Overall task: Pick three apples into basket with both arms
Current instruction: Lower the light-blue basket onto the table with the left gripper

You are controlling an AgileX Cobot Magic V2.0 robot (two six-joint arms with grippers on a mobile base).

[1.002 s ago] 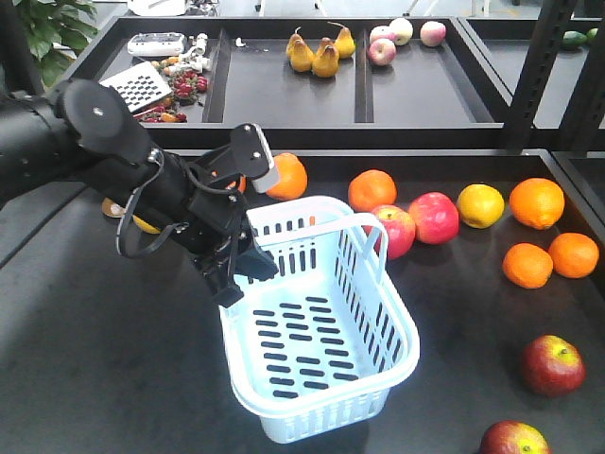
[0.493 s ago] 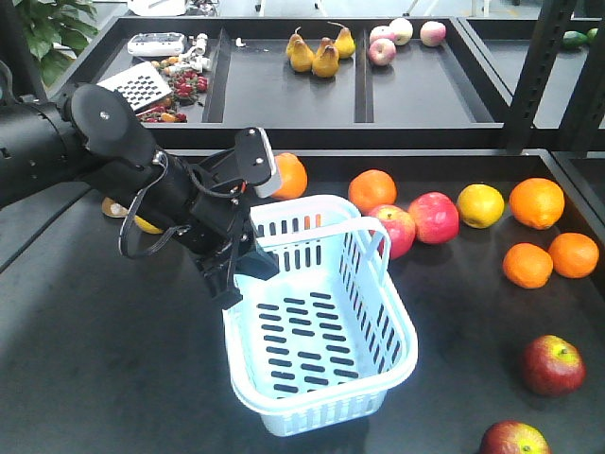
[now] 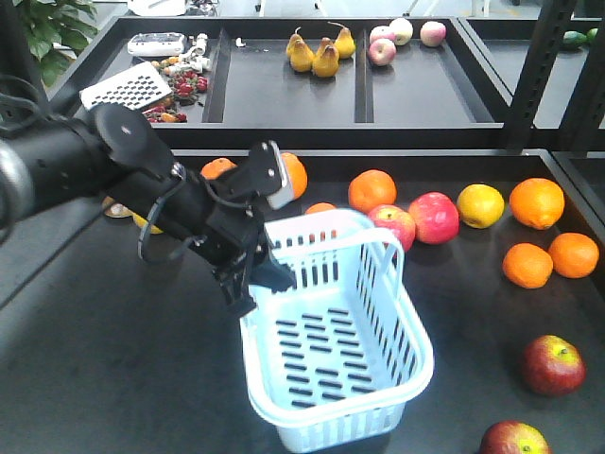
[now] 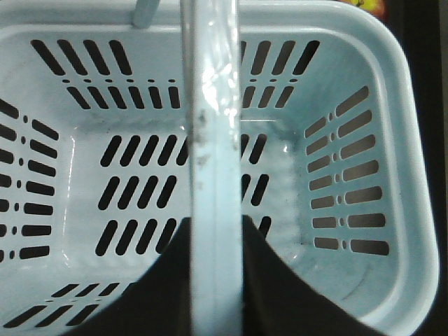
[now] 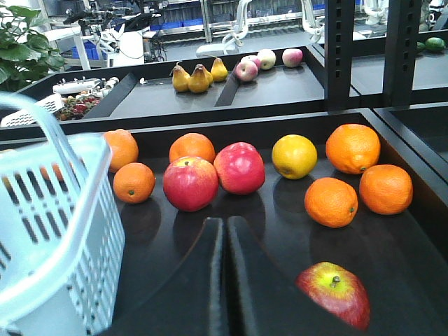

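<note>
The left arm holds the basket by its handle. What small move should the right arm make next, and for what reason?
Probably open the right gripper and ease it toward the nearest apple. It is shut with nothing in it, that apple lies just ahead to its right, and the basket is empty.

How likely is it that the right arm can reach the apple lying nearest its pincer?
Probably yes. The apple lies just right of the pincer with nothing between them, and the basket is off to the left. The pincer looks shut, so it must open first.
</note>
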